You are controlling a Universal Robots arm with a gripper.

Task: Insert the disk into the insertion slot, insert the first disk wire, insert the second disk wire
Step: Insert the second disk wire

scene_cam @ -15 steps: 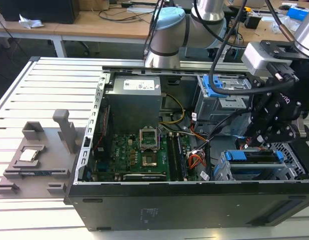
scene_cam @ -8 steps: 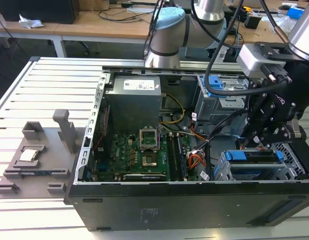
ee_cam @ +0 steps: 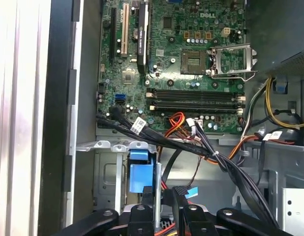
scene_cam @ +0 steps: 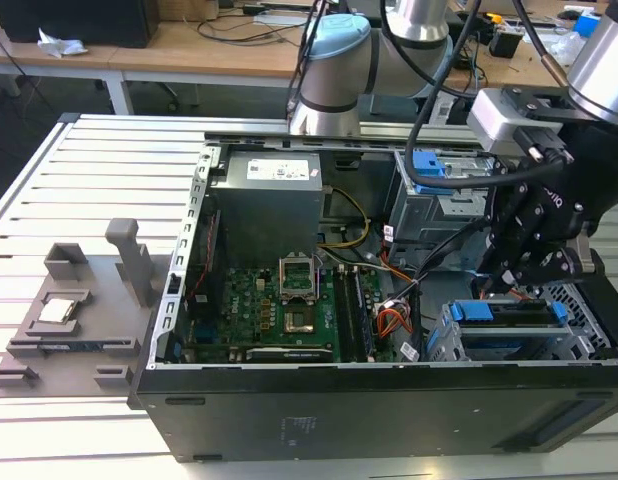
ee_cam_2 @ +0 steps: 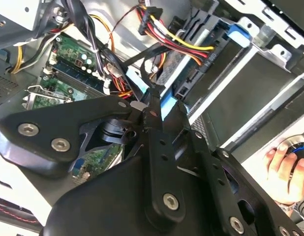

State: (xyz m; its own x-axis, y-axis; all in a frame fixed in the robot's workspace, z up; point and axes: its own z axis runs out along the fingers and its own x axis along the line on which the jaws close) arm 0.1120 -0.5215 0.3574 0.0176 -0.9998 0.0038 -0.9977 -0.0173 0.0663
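The disk (scene_cam: 504,313), in its blue carrier, lies inside the insertion slot (scene_cam: 581,330) at the case's front corner on the exterior view's right. My black gripper (scene_cam: 519,285) hangs just above the disk's inner end. In the second wrist view the gripper (ee_cam_2: 144,109) is open at the end of a black flat cable (ee_cam_2: 137,73), close to the disk's blue carrier (ee_cam_2: 167,105). A dark connector on red and yellow wires (ee_cam_2: 203,55) rests at the disk's end. I cannot tell whether the flat cable is the first disk wire. The first wrist view shows the gripper (ee_cam: 157,209) below the blue carrier (ee_cam: 142,174).
The open case holds a motherboard (scene_cam: 279,305), a grey power supply (scene_cam: 264,205) and a second cage with a blue latch (scene_cam: 429,165). Loose cable bundles (ee_cam: 201,147) cross beside the disk bay. A grey fixture (scene_cam: 64,320) lies on the table. A person's hand (ee_cam_2: 285,167) rests outside the case.
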